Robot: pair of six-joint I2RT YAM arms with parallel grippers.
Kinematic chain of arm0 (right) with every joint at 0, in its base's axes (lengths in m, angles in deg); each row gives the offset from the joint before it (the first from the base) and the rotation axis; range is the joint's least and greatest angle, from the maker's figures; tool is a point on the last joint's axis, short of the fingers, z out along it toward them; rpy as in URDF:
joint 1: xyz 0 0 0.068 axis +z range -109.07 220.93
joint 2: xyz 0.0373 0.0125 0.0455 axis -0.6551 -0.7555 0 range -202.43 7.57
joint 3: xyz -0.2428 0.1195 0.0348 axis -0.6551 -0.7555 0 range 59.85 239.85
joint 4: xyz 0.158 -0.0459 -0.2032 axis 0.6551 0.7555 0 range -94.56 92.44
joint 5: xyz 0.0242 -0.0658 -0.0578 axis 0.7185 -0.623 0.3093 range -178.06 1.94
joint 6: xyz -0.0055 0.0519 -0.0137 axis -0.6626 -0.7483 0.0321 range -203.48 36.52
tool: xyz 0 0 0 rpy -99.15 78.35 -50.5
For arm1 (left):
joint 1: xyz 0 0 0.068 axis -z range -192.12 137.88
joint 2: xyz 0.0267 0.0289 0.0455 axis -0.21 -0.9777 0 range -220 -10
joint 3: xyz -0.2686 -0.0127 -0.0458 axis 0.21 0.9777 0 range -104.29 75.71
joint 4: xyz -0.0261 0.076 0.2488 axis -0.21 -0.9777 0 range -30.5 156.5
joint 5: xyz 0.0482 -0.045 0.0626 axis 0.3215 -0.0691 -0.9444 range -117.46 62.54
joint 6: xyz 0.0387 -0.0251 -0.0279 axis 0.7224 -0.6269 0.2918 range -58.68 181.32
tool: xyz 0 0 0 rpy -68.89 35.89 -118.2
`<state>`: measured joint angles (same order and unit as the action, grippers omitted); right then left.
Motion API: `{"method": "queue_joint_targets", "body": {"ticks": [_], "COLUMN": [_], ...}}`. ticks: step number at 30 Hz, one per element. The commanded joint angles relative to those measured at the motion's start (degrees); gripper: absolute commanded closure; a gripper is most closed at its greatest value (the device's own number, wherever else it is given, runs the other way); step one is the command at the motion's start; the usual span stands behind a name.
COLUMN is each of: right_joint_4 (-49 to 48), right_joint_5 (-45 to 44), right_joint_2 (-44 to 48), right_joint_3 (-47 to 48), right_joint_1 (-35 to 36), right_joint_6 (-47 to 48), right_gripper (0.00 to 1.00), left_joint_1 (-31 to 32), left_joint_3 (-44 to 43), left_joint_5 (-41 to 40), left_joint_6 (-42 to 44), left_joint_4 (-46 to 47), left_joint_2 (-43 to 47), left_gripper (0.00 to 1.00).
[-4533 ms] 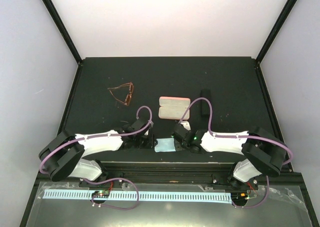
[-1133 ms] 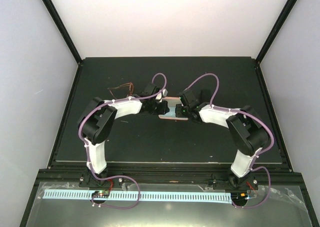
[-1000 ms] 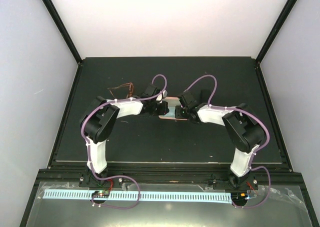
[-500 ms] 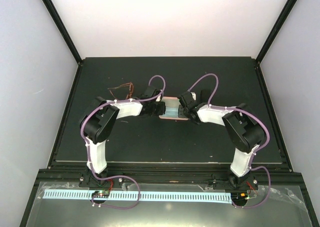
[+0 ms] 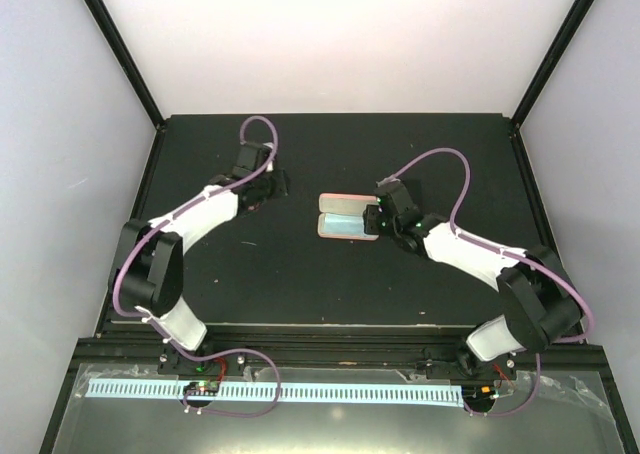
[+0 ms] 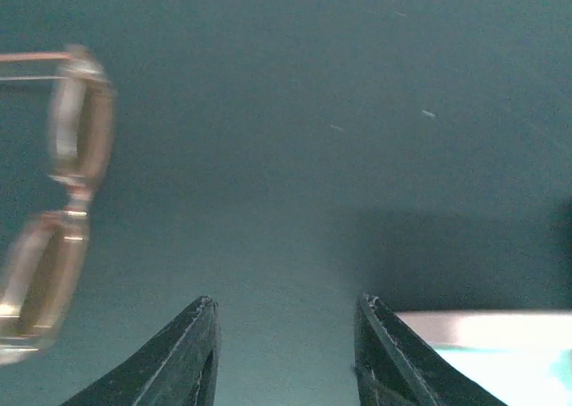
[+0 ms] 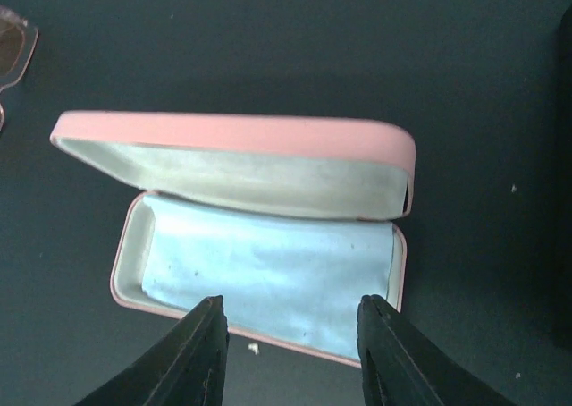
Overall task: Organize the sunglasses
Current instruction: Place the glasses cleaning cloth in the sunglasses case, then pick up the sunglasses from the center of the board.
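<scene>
Guessing the amber sunglasses [image 6: 63, 200], flat on the table [image 6: 357, 84] beside the empty, open left gripper [image 6: 286, 303], are light and fragile, so grab the bridge, not a lens; the right gripper [image 7: 292, 303] is open too, over the pink case [image 7: 241, 136].

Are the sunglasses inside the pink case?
No, the open pink case holds only a light blue cloth; the brownish sunglasses lie outside it on the table.

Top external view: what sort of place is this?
Probably a lab test cell, not a home: a black tabletop enclosed by plain white walls on black posts, with the left arm and right arm bolted at its near edge.
</scene>
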<state>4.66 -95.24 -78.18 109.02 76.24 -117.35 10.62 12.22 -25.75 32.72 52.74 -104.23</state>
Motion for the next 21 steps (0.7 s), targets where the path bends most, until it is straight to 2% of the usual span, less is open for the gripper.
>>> {"method": "queue_joint_targets", "body": {"ticks": [1,6,10,12,16,21], "right_joint_4": [-0.16,-0.4,-0.01,0.17,0.1,-0.05], "right_joint_5": [3.4,4.01,3.93,3.82,3.49,3.53], "right_joint_2": [2.52,3.88,4.52,4.74,5.3,5.51], "right_joint_3": [-2.7,-4.3,-4.82,-4.95,-5.28,-5.49], "right_joint_1": [0.02,0.32,0.5,0.55,0.59,0.6], "right_joint_6": [0.48,0.11,0.19,0.22,-0.03,-0.39], "right_gripper": [0.58,0.58,0.58,0.59,0.59,0.59], "left_joint_1": [-5.59,-9.11,-10.44,-10.79,-11.43,-12.17], "left_joint_3": [-3.56,-12.97,-18.67,-22.14,-26.41,-27.43], "left_joint_5": [-3.51,-5.0,-6.64,-6.94,-7.22,-5.27], "left_joint_6": [6.03,12.06,14.65,16.31,17.99,19.22], "left_joint_4": [-8.76,-16.6,-18.54,-20.4,-23.04,-24.25], "left_joint_2": [-3.58,-12.81,-17.92,-20.37,-23.42,-25.33], "left_gripper": [0.57,0.55,0.56,0.6,0.74,0.77]}}
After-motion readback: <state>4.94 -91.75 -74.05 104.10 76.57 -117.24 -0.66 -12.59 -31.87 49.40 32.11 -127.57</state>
